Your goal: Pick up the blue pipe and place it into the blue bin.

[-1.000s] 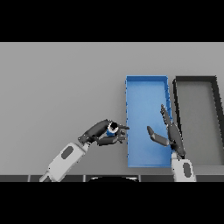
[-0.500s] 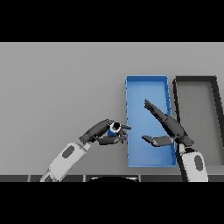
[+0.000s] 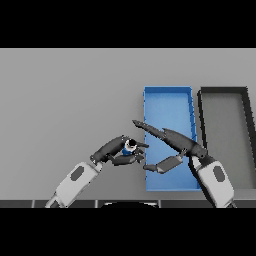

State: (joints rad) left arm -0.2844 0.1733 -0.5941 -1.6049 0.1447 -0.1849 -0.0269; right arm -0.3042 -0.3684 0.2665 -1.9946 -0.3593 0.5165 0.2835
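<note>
Judging by its small size, the blue pipe (image 3: 128,148) looked light and stiff, best pinched across its short body, as the left hand (image 3: 118,152) had it with fingers curled round it just left of the blue bin (image 3: 167,95). Beside it the right hand (image 3: 176,145) reached over the bin's near half, fingers straight and thumb spread, partly barring the way in, while the black bin (image 3: 225,92) stood further right.

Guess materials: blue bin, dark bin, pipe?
Blue bin: likely matte plastic, flat even colour, no glare. Dark bin: same build in dark grey, probably plastic. Blue pipe: mostly hidden in the left robot hand; can't tell.
</note>
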